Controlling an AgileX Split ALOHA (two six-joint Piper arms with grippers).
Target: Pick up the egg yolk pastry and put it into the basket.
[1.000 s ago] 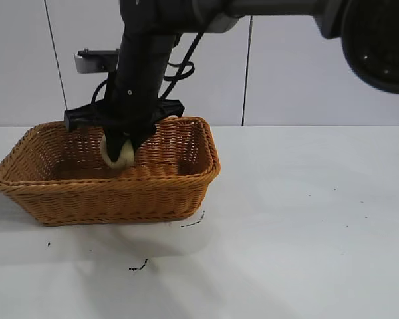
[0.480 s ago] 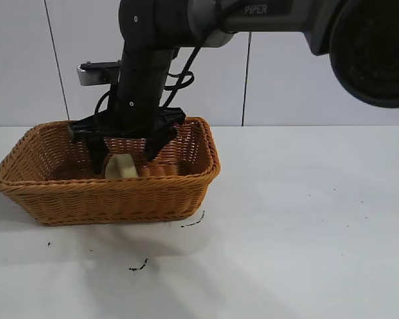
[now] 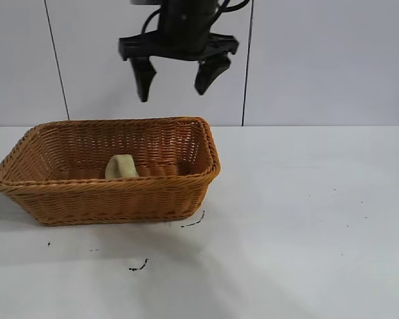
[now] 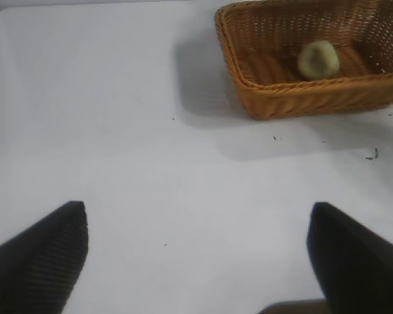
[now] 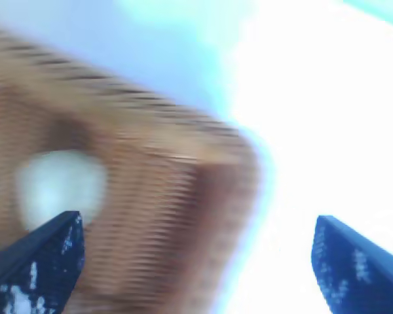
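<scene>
The egg yolk pastry (image 3: pixel 122 166) lies inside the orange-brown wicker basket (image 3: pixel 113 196) at the table's left, free of any gripper. It also shows as a pale lump (image 4: pixel 318 59) in the basket (image 4: pixel 295 98) in the left wrist view, and as a blurred pale blob (image 5: pixel 59 186) over the basket (image 5: pixel 157 229) in the right wrist view. My right gripper (image 3: pixel 175 85) hangs open and empty high above the basket. My left gripper (image 4: pixel 196 229) is open over bare table, well away from the basket.
The white table (image 3: pixel 306 219) stretches to the right of the basket, with a few small dark specks (image 3: pixel 138 268) near its front. A pale panelled wall (image 3: pixel 319 66) stands behind.
The right gripper let go of the pastry, which dropped onto the basket floor. The gripper then rose from inside the basket to high above it, jaws wide.
</scene>
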